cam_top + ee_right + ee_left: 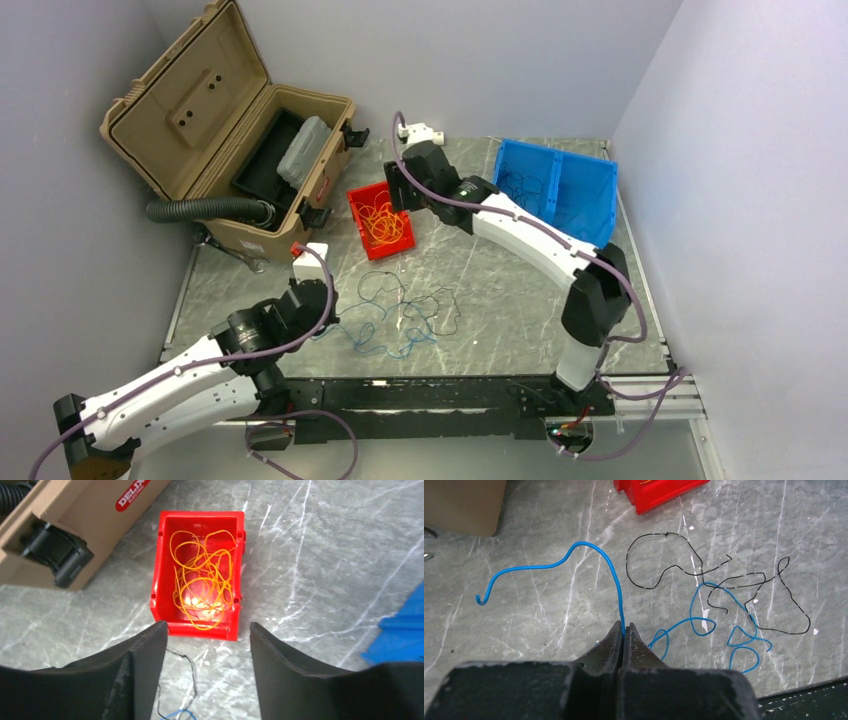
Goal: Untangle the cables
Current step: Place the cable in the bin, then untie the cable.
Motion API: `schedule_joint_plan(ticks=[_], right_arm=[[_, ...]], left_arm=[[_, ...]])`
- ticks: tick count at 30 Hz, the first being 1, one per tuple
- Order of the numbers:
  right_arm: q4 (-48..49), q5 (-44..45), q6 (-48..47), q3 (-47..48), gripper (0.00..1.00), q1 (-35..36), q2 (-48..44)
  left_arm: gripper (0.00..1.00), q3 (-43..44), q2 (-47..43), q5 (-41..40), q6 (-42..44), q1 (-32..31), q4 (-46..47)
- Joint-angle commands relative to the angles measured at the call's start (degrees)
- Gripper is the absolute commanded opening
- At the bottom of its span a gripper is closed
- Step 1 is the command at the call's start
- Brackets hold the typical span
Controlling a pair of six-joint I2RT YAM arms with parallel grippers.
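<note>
My left gripper (624, 626) is shut on one blue cable (584, 544), which arches up and left from the fingertips. More blue loops (704, 625) lie tangled with thin dark cables (659, 560) on the marble table to its right, also seen from the top view (400, 320). My right gripper (207, 625) is open and empty, hovering high by the back right corner of a red bin (200, 516) that holds a bundle of orange-yellow cables (202, 580). From the top view the right gripper (398, 190) sits at the red bin (360, 195).
An open tan case (230, 130) stands at the back left, with a black ribbed hose (205, 209) coming out of it. A blue bin (555, 185) at the back right holds some dark strands. Walls close off three sides.
</note>
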Motion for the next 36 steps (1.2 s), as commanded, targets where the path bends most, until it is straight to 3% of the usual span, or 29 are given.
schedule_joint_plan(ticks=[1,4,7,8,17,23,32,36], right_arm=[[3.35,1.84,-1.46,-4.63,0.68,0.11,-7.82],[4.3,1.92,-1.71,-8.45,0.8,0.06,-11.66],[4.85,1.69,-1.65,-12.69,0.98,0.06,-15.52],[4.97,1.86,-1.38,-14.1,1.0,0.07,-16.66],[5.25,3.06,-0.12,-26.76,1.0,0.01,-27.26],[7.15,-0.57,1.77,-36.31,0.96,0.01,-32.93],[11.74,-10.23,3.88,-43.06,0.82,0.18,-31.13],[12.37,-15.04,4.72,-44.48,0.83,0.26,-29.08]], left_arm=[[0.0,2.62,0.52,-0.13,2.4,0.07,2.54],[0.0,3.44,1.1,0.08,3.16,0.09,2.74],[0.0,4.06,1.38,0.2,3.56,0.08,2.91],[0.0,4.18,1.41,0.37,3.73,0.07,3.01],[0.0,5.04,2.09,1.62,4.53,0.09,4.0],[0.0,5.2,1.99,1.92,5.23,0.09,4.91],[0.0,5.53,1.85,2.25,5.38,0.09,4.62],[0.0,5.42,1.65,2.2,5.38,0.09,4.27]])
